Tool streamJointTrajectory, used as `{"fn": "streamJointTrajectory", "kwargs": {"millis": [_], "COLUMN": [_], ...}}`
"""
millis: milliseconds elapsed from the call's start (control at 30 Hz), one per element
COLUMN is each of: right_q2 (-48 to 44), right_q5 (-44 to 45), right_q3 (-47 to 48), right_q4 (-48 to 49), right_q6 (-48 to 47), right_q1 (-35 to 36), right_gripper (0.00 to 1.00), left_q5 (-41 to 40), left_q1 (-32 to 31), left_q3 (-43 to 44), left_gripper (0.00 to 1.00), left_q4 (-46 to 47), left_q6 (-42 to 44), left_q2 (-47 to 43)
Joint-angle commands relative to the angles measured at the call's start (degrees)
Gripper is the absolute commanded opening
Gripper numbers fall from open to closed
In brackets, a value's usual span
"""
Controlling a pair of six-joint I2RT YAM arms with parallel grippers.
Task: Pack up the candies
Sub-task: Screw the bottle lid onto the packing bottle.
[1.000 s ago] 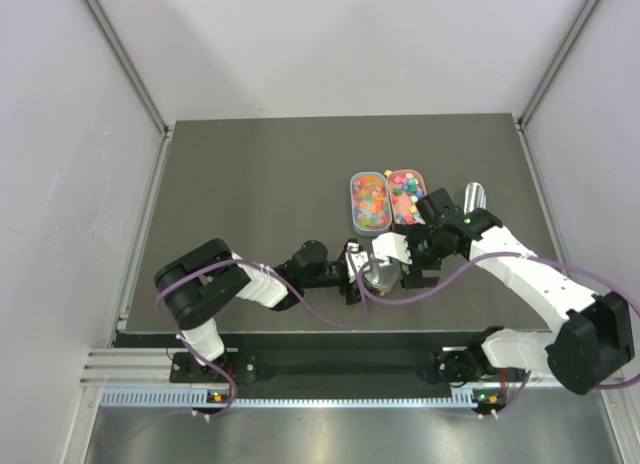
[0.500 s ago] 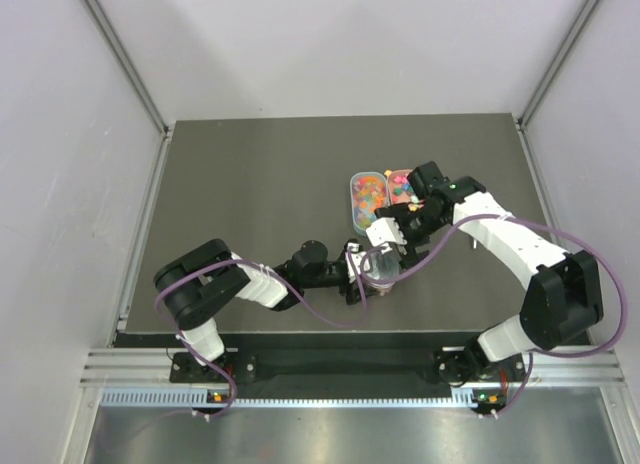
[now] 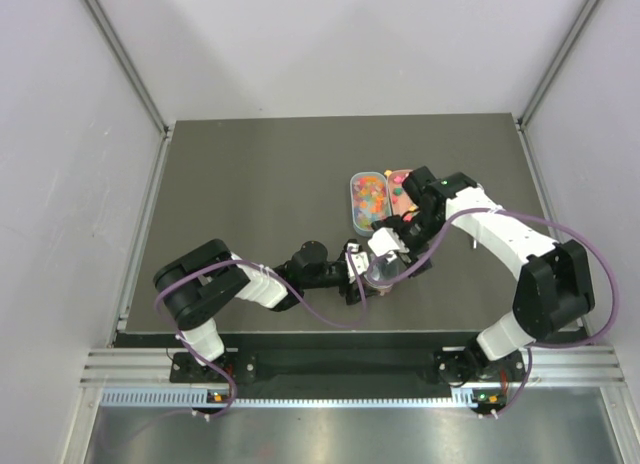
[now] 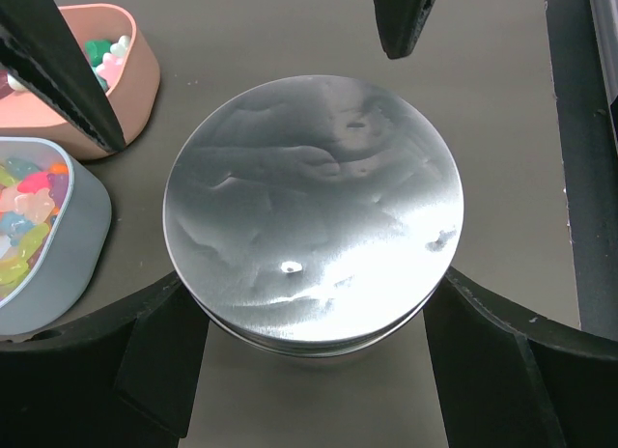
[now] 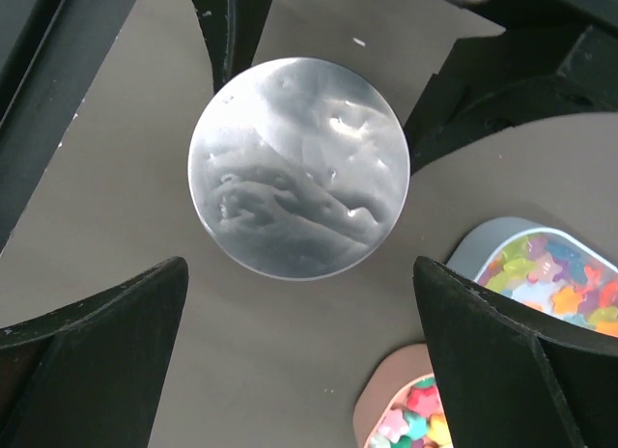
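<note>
The candies lie in two tubs: a grey one (image 3: pixel 367 202) (image 4: pixel 48 226) (image 5: pixel 541 265) and a pink one (image 3: pixel 398 176) (image 4: pixel 116 71) (image 5: pixel 415 419), which my right arm partly covers in the top view. A clear round cup with a silvery lid (image 3: pixel 381 273) (image 4: pixel 314 202) (image 5: pixel 299 168) stands on the table. My left gripper (image 3: pixel 364 275) (image 4: pixel 316 308) is shut on the cup, one finger on each side just under the lid. My right gripper (image 3: pixel 396 258) (image 5: pixel 299 274) hangs over the cup, wide open and empty, its fingers (image 4: pixel 401 18) clear of the lid.
The dark table (image 3: pixel 250 194) ends in metal rails left and right, with white walls around. The two tubs stand just beyond the cup. Both arms meet near the front middle of the table.
My right arm has shifted slightly left and away from me, its open gripper still by the cup. The left arm and the cup have stayed put.
</note>
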Motion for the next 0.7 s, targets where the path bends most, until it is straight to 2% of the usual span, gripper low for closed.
{"fn": "streamJointTrajectory", "kwargs": {"millis": [0, 667], "right_q2": [0.6, 2.5], "right_q5": [-3.2, -3.5], "right_q3": [2.4, 1.0], "right_q4": [-0.2, 2.7], "right_q6": [-0.9, 0.5], "right_q1": [1.2, 3.0], "right_gripper": [1.0, 1.0], "left_q5": [-0.3, -0.4], "left_q1": [-0.5, -0.5], "left_q3": [-2.0, -1.1], "left_gripper": [0.0, 0.0], "left_q4": [-7.1, -7.1], "left_q6": [2.0, 1.9], "left_q2": [1.0, 2.4]}}
